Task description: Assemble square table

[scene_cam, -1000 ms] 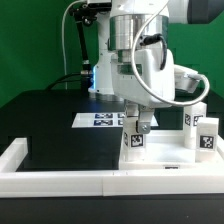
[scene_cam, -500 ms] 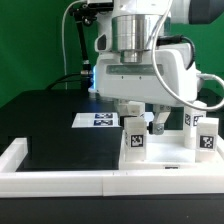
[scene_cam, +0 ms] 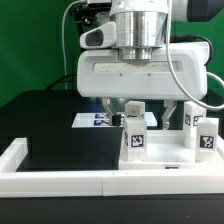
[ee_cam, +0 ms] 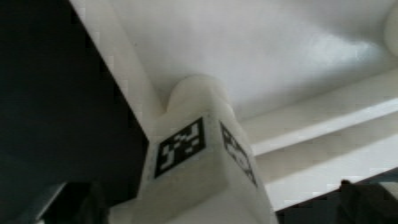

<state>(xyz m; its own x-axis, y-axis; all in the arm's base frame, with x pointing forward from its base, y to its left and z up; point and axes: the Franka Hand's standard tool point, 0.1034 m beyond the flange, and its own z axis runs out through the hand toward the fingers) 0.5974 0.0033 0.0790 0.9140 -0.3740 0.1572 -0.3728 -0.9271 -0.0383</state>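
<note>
Leg (scene_cam: 134, 133) upright on slab (scene_cam: 165, 158), at six o'clock under wide, empty pincer (scene_cam: 148, 113); probably light, stiff plastic (slippery?); best pinched across flat sides.

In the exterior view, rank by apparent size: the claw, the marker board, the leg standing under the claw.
1. claw, largest.
2. and 3. marker board and leg look alike; the board is partly hidden and farther away, so unranked.

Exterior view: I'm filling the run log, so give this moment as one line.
claw: open, holding nothing | leg: upright on tabletop, under claw | two legs: upright at exterior view's right
</note>
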